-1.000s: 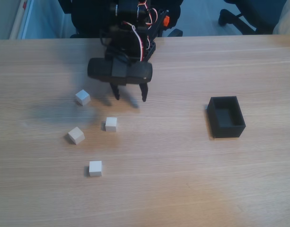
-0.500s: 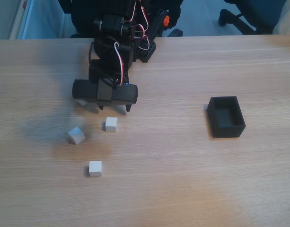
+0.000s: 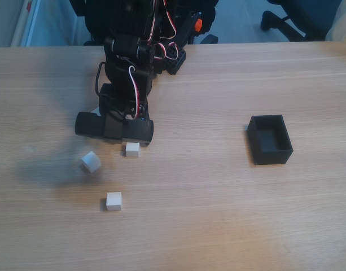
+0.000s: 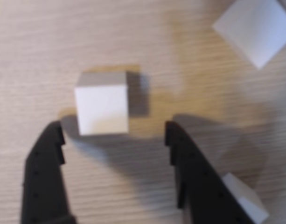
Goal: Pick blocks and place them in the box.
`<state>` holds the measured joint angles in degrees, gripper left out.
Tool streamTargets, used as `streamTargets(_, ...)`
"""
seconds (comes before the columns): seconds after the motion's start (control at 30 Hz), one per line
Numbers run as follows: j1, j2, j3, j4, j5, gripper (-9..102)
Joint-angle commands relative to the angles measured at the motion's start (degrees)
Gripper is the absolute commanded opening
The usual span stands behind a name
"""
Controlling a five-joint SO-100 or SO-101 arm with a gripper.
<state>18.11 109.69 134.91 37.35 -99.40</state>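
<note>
Broadly, the wooden table (image 3: pixel 218 214) carried everything, its bare surface giving the arm room to work between the scattered cubes on the left of the fixed view and the container on the right. The black arm (image 3: pixel 127 68) leaned forward and down from its base at the far edge, wrist folded low over the cubes, a posture that suited a top-down pick.

The black box (image 3: pixel 270 139) stood open-topped and apparently empty, well apart from the arm, so no block had yet been delivered, by the look of it.

The gripper (image 4: pixel 115 133) hung just above the tabletop with its two dark fingers (image 4: pixel 42 172) spread wide, holding nothing. In the wrist view a white block (image 4: pixel 102 102) lay just beyond the fingertips and toward the left finger, not yet between them; the spread most likely served to straddle it on a further advance.

In the fixed view four white cubes showed: one (image 3: pixel 132 149) just beside the wrist housing, one (image 3: pixel 91 161) tilted to its left, one (image 3: pixel 113 200) nearer the camera, and one partly hidden behind the left of the housing. Which of these matched the block before the fingers could not be told with certainty. Two more white corners (image 4: pixel 257 28) (image 4: pixel 243 203) edged the wrist view.
</note>
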Motion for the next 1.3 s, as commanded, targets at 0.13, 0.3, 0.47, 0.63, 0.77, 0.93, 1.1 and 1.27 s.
streamTargets(0.13, -0.7, -3.34, -6.77, -2.02, 2.02, 24)
streamTargets(0.3, -1.14, -4.48, -8.35, -2.02, 2.11, 21)
streamTargets(0.47, -1.58, -4.39, -8.0, -1.23, 2.46, 16)
streamTargets(0.63, -2.37, -3.25, -6.94, -0.18, 3.08, 11)
streamTargets(0.77, -3.16, -2.11, -5.45, 0.0, 3.34, 7)
streamTargets(0.93, -4.39, -0.35, -4.75, 0.79, 4.48, 0)
streamTargets(1.1, -8.0, 4.92, -5.8, 6.24, 5.71, 0)
streamTargets(1.27, -17.58, 12.13, -10.2, 16.35, 11.16, 0)
